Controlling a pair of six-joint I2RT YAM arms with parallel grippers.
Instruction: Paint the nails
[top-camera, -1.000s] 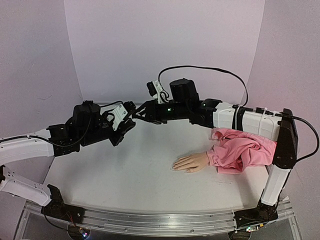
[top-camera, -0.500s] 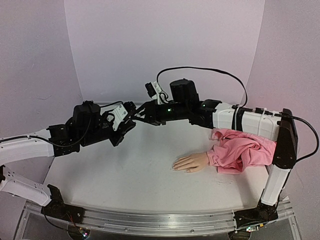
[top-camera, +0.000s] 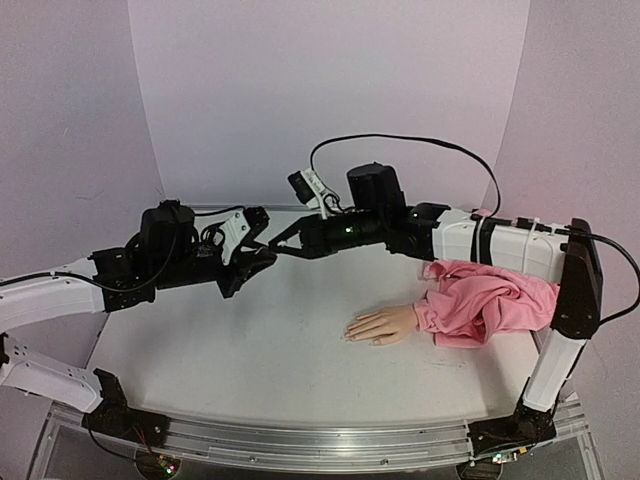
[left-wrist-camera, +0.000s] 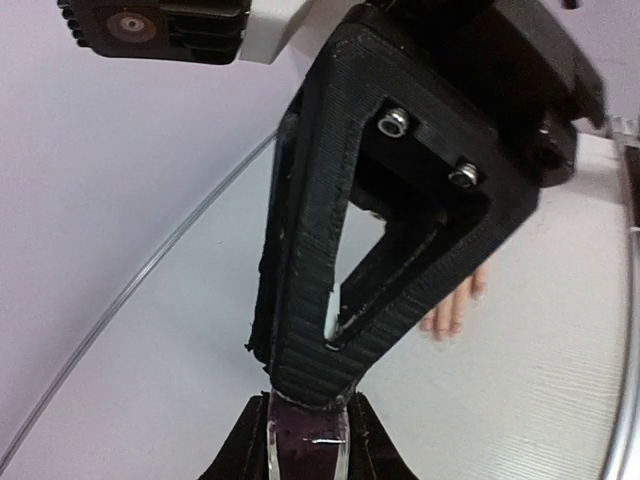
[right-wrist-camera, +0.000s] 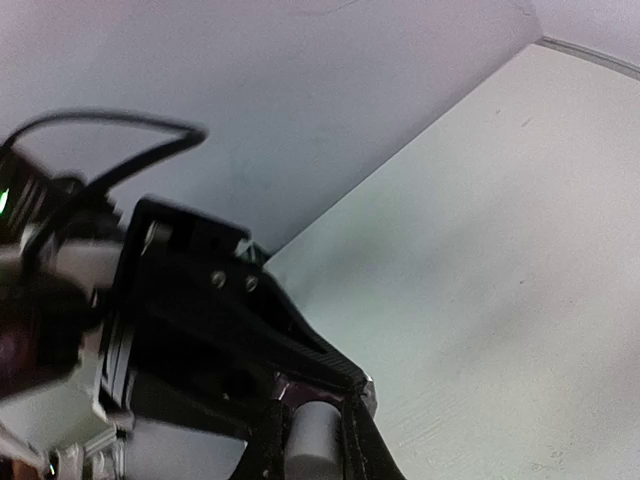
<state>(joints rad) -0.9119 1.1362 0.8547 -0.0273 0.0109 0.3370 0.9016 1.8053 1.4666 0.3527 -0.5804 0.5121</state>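
Both claws meet in mid-air over the back-left of the table (top-camera: 250, 370). Left claw (top-camera: 257, 263) is clamped on the bottle (left-wrist-camera: 306, 441), clear glass with dark polish inside. Right claw (top-camera: 279, 246) is pinched on the pale cap (right-wrist-camera: 313, 442) at the bottle top. Step in hand, by my read: uncapping to free the brush.

The nails (top-camera: 352, 331) are on the hand (top-camera: 388, 324), which lies flat on the table well apart from the claws, to their right and nearer the bases. Its fingertips point toward the left arm's side. Pink sleeve (top-camera: 490, 300) is bunched under the right arm. Nail colour is too small to tell.

To do it well:
- Left claw holds the bottle fixed, mouth up, no slack.
- Right claw twists about the cap's axis, then lifts straight along the neck so the brush clears without scraping or dripping.
- The pinch on the cap should be square; a skewed grip may slip or tip the bottle.

The brush isn't visible, so I can't tell if the cap is loose.
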